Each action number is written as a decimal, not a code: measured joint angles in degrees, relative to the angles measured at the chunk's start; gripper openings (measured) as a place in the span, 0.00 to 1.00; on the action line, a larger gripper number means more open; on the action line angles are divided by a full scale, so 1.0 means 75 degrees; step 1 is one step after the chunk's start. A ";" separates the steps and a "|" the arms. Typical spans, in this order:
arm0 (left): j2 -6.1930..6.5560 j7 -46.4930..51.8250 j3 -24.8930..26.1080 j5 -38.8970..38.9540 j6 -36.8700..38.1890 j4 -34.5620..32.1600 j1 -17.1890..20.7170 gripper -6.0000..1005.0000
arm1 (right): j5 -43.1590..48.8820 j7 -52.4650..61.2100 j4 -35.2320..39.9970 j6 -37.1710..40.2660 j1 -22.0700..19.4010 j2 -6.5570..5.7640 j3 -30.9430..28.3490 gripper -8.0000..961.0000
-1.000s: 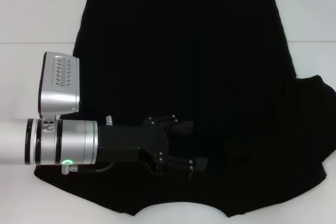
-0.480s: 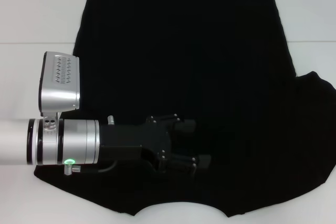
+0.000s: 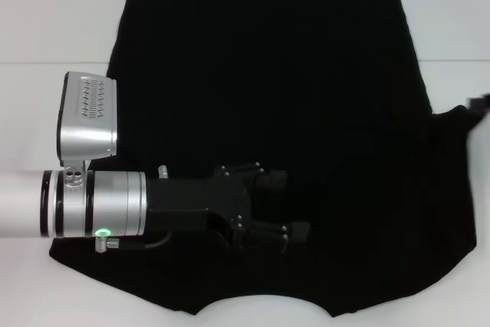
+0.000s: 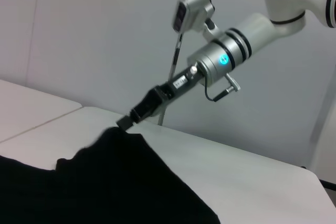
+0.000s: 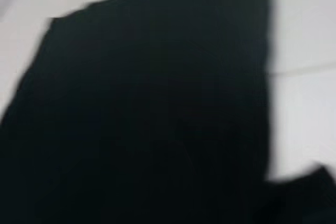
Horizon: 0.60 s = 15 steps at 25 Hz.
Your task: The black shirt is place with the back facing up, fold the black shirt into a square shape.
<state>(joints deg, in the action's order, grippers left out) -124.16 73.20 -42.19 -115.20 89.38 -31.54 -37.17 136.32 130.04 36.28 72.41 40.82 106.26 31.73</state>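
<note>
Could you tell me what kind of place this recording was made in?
Probably a robot lab or test cell: a plain white table, bare grey walls, and two arms working a black shirt, the left gripper over it, the right gripper at its sleeve.

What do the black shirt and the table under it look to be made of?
The black shirt looks like soft matte knit cloth: it lies limp and lifts into a peak where the right gripper meets its sleeve. The table seems a hard, smooth white panel with a seam.

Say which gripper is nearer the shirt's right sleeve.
Right. The right gripper is at the right sleeve; the left gripper is over the shirt's middle, well away from that sleeve.
</note>
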 joint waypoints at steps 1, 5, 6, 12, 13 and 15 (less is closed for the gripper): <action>0.0004 0.0001 0.0001 0.0005 -0.0001 0.0000 0.0000 0.94 | -0.0031 -0.0046 0.0003 0.0101 0.0127 0.0044 0.0086 0.06; 0.0008 0.0003 0.0010 0.0024 0.0000 -0.0001 -0.0005 0.94 | -0.0029 -0.0026 -0.0034 0.0330 0.0687 0.0300 0.0772 0.09; 0.0008 0.0007 0.0011 0.0027 0.0000 -0.0001 -0.0007 0.94 | -0.0028 0.0016 -0.0050 0.0314 0.0775 0.0367 0.0959 0.10; 0.0018 0.0115 0.0075 0.0032 0.0000 -0.0007 0.0028 0.94 | -0.0053 0.0043 0.0216 0.0679 0.1126 0.0696 0.1738 0.14; 0.0019 0.0116 0.0115 0.0032 0.0001 -0.0009 0.0037 0.94 | -0.0058 0.0024 0.0316 0.0727 0.1133 0.0746 0.1743 0.14; 0.0019 0.0118 0.0183 0.0032 -0.0005 -0.0009 0.0047 0.94 | -0.0072 -0.0003 0.0456 0.0843 0.1135 0.0801 0.1733 0.16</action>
<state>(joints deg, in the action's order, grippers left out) -124.01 74.08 -40.83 -114.96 89.35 -31.61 -36.82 135.78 130.01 39.70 78.73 49.33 112.27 44.73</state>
